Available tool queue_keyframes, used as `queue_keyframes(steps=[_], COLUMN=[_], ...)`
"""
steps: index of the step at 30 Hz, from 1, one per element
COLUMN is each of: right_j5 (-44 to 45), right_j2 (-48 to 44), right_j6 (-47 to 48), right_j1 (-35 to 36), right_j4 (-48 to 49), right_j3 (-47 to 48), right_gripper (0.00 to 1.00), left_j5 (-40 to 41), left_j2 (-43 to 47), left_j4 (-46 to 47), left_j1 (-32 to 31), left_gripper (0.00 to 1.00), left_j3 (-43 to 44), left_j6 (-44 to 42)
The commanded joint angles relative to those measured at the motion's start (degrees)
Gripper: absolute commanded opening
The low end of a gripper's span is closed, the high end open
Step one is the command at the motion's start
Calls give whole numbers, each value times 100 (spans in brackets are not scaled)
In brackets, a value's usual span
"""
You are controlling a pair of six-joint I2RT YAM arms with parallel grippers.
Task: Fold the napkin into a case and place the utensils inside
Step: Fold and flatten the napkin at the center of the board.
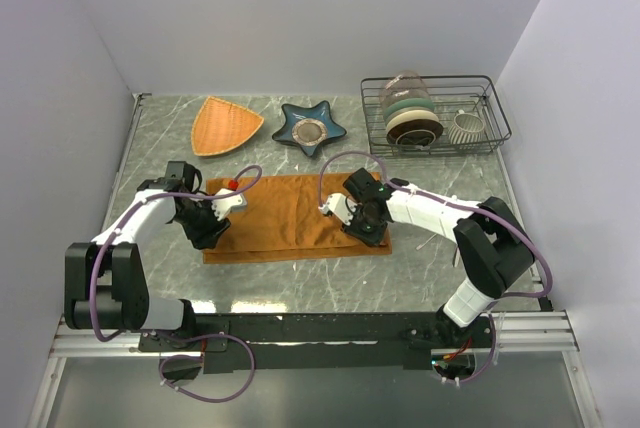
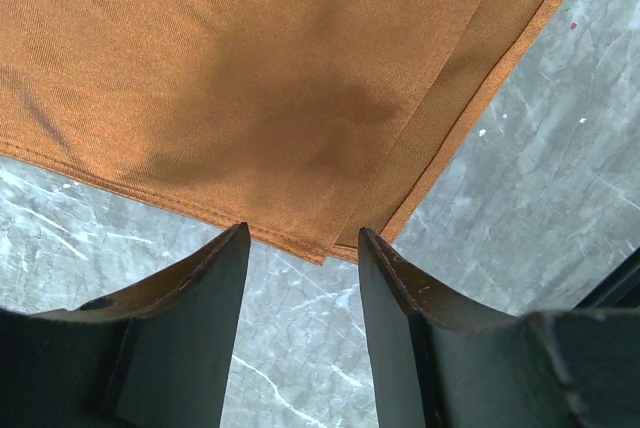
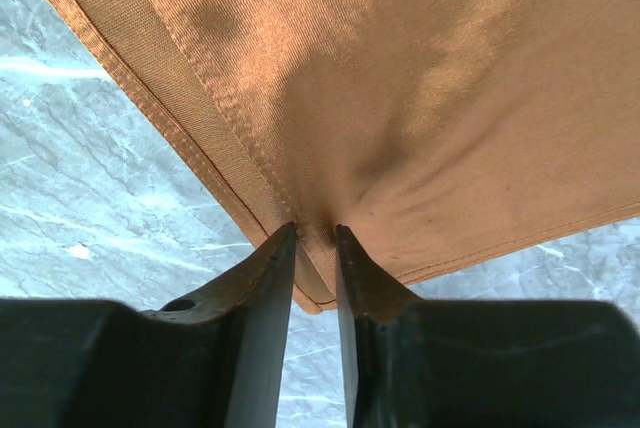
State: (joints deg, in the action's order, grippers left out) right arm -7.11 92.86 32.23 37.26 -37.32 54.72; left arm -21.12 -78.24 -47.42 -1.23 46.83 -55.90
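Observation:
The rust-orange napkin (image 1: 290, 216) lies flat on the marble table, folded over so that a strip of the lower layer shows along its near edge. My left gripper (image 1: 208, 233) is at its near left corner. In the left wrist view the gripper (image 2: 302, 233) is open and empty, with the napkin's corner (image 2: 250, 78) just beyond the fingertips. My right gripper (image 1: 368, 230) is at the near right corner. In the right wrist view the gripper (image 3: 316, 230) is closing on the hem of the napkin (image 3: 430, 98). Utensils show to the right of the napkin, partly under my right arm.
A light orange woven triangular plate (image 1: 225, 125) and a dark blue star-shaped dish (image 1: 310, 129) sit behind the napkin. A wire rack (image 1: 497, 118) with bowls and a cup stands at the back right. Walls close in the table on three sides.

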Motion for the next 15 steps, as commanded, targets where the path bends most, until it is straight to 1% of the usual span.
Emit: queue_keyframes(steps=[1, 2, 4, 5, 7, 8, 10, 15], right_j5=[-27, -36, 17, 17, 35, 26, 26, 26], right_j2=[-5, -13, -22, -5, -5, -22, -31, -31], right_j6=[55, 56, 82, 99, 108, 108, 108, 108], right_j1=[19, 19, 10, 19, 10, 10, 10, 10], right_j4=[-74, -65, -65, -56, -65, -65, -74, -74], right_j3=[294, 294, 303, 303, 303, 303, 311, 320], right_gripper=[26, 23, 19, 14, 10, 5, 0, 0], left_j5=[-155, -155, -173, -173, -199, -216, -252, -120], left_j2=[-7, -7, 1, 1, 1, 1, 10, 98], left_j4=[-4, 4, 5, 5, -13, -30, -83, -154], left_j1=[-17, -17, -17, -17, -26, -26, -52, -254], left_gripper=[53, 53, 53, 53, 53, 53, 54, 55], left_j3=[-42, -60, -69, -51, -25, -7, 45, -147], left_j6=[-167, -167, -158, -158, -158, -167, -167, -316])
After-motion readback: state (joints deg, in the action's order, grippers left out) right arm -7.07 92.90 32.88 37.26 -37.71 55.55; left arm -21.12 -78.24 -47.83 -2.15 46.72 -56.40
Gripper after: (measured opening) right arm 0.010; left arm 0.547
